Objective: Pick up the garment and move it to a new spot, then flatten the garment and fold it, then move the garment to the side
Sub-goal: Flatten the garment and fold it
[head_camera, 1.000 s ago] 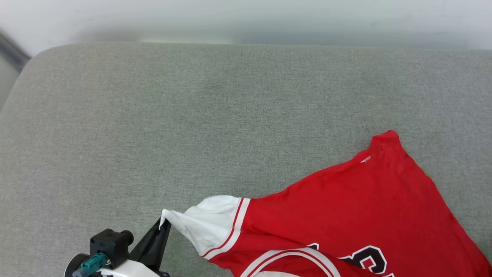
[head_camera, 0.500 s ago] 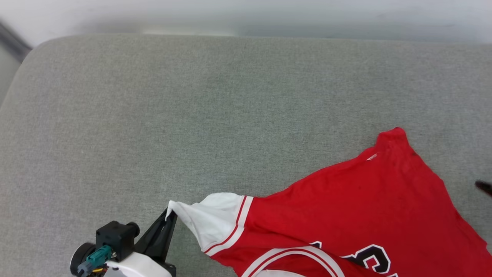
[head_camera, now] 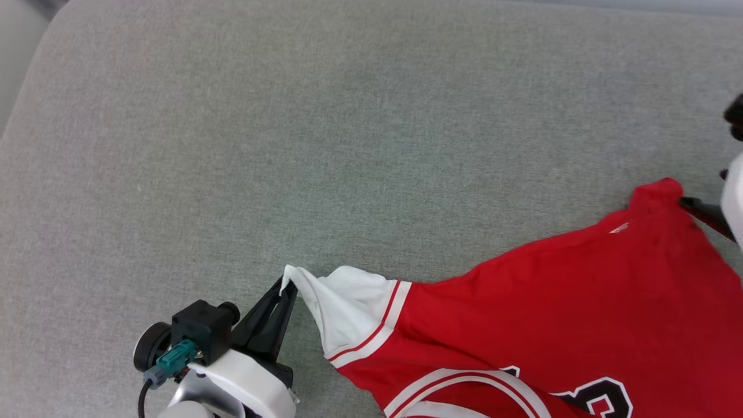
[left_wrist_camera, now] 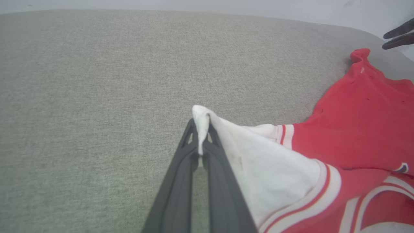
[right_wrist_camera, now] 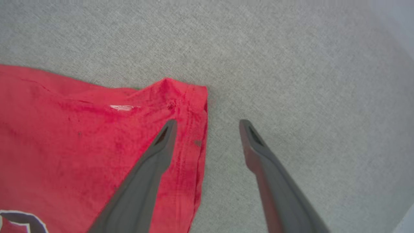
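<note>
The red garment point(head_camera: 551, 302) lies spread on the grey cushion, with its black-and-white number print at the bottom edge of the head view. My left gripper point(head_camera: 285, 288) is shut on the tip of the white sleeve point(left_wrist_camera: 258, 152), holding it slightly raised, its dark fingers point(left_wrist_camera: 181, 181) pinched together on the cloth. My right gripper point(right_wrist_camera: 207, 124) is open at the garment's far red corner point(right_wrist_camera: 184, 94). One finger is over the red fabric and the other over bare cushion, with the hem edge between them. In the head view the right gripper point(head_camera: 699, 212) reaches in over that corner from the right edge.
The grey fabric cushion point(head_camera: 290, 145) stretches wide to the left of and beyond the garment. Its rounded corner is at the upper left, with a paler surface point(head_camera: 17, 23) past it. The right gripper point(left_wrist_camera: 399, 37) is also seen from the left wrist, above the red corner.
The head camera has shifted, so the whole scene sits differently. My right gripper has come in from the right edge to the garment's far corner. The left gripper still holds the sleeve.
</note>
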